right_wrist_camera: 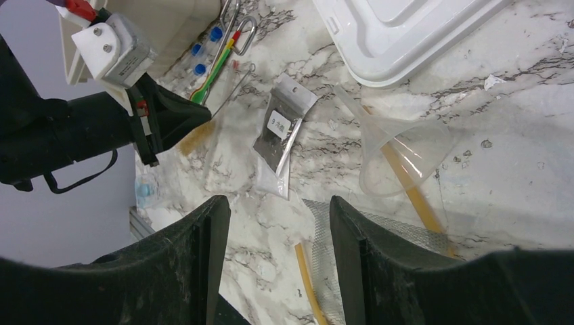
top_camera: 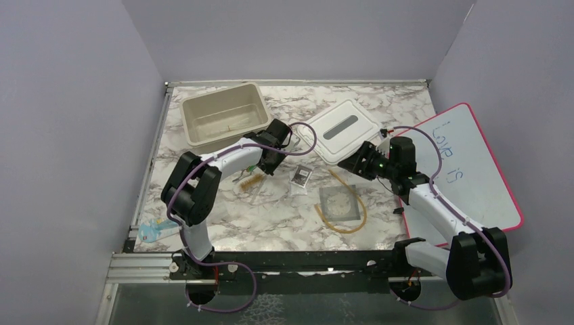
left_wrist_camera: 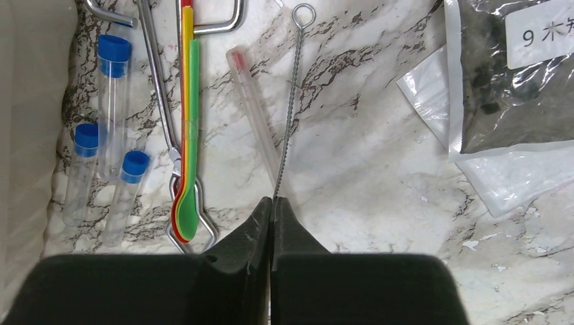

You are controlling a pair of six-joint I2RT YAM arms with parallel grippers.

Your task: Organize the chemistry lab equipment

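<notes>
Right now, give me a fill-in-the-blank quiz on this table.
The left jaws are shut on the wire ___. The three tubes have ___ caps. The right jaws stand ___. The top spoon is ___.
Missing words: brush, blue, open, green.

Three blue-capped tubes (left_wrist_camera: pixel 112 101), one brush (left_wrist_camera: pixel 290 101), two packets (left_wrist_camera: pixel 501 88), one funnel (right_wrist_camera: pixel 406 152), one wire gauze (top_camera: pixel 337 202), one tubing loop (top_camera: pixel 364 206).
</notes>
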